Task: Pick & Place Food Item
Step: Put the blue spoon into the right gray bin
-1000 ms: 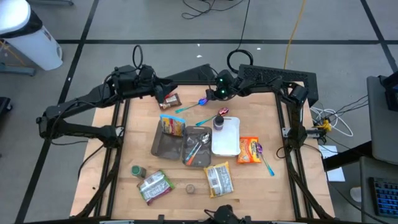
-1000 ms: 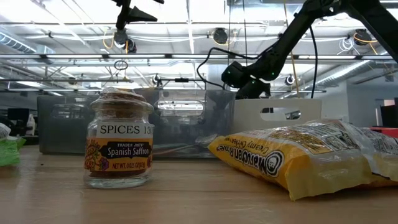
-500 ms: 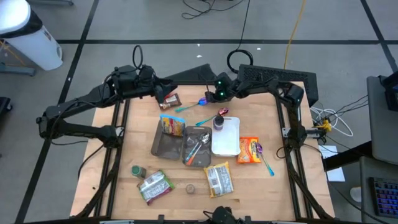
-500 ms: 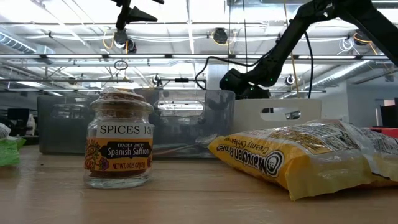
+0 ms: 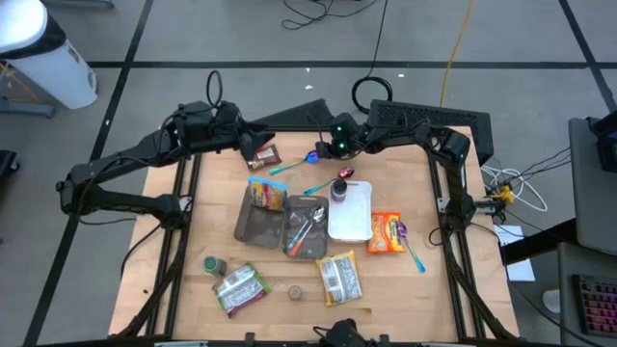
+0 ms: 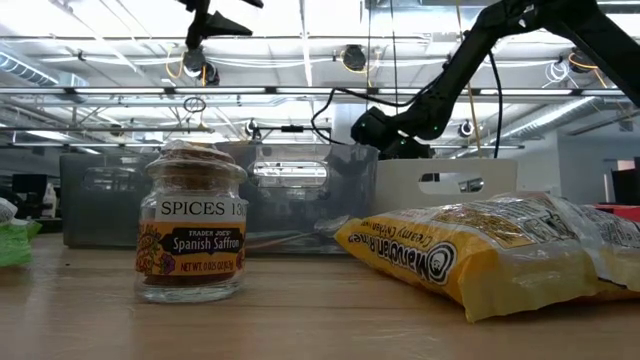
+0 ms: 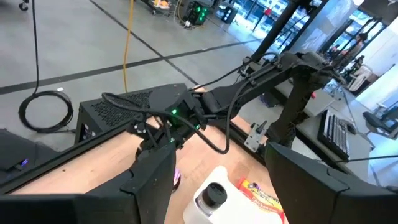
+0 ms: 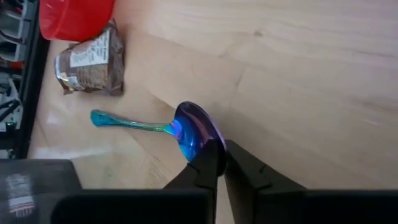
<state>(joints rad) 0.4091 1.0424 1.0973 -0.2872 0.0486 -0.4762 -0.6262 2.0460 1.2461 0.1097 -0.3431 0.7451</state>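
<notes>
Right gripper is down at the far edge of the table with its fingers pinched nearly together, tips right at the bowl of a blue spoon; I can't say for sure it's actually clamped on the bowl, it just looks that way from the right wrist view; the spoon's teal handle runs away from the tips toward a small brown packet, which sits a bit past the handle's end, next to something red.

Left gripper is parked over that same far side, fingers spread wide, holding nothing; the brown packet is just beside it in the high view.

Progress-wise I'd guess it's early; no food item looks picked up yet; the grey tray already has a bag standing in it and cutlery in the tub beside it, while the white tray, the orange bag and the packets at the near edge all sit loose; which item is the target I honestly can't tell; a spoon isn't food, so either it's clearing it or the task wording is loose.

Readable text: the jar says "SPICES", "TRADER JOE'S" and "Spanish Saffron"; the yellow bag has upside-down print, too hard to read confidently.
</notes>
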